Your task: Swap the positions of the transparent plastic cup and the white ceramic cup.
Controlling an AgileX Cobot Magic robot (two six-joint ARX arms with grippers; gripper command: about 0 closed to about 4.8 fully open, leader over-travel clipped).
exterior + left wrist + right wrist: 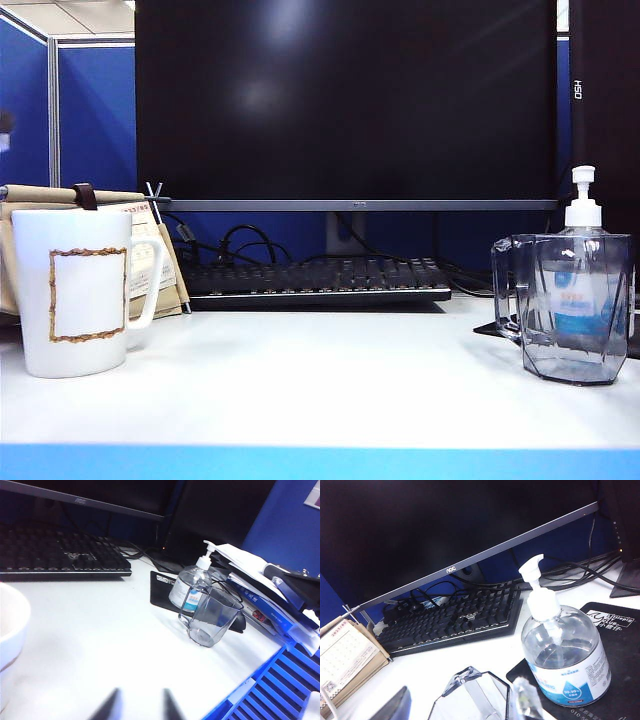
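The right gripper, jaws apart and seemingly empty, is hovering over the transparent plastic cup; the left gripper, mostly shut, is waiting beside the white ceramic cup. A careless grab is risking toppling the pump bottle just behind.

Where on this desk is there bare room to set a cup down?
The wide white stretch between the white ceramic cup and the transparent plastic cup, in front of the keyboard, is bare. Around the pump bottle it is crowded.

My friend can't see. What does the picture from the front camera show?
A tall white ceramic cup stands at the left of a white desk and a transparent plastic cup at the right, with a pump bottle behind it. A keyboard and dark monitor sit behind; no robot fingers show.
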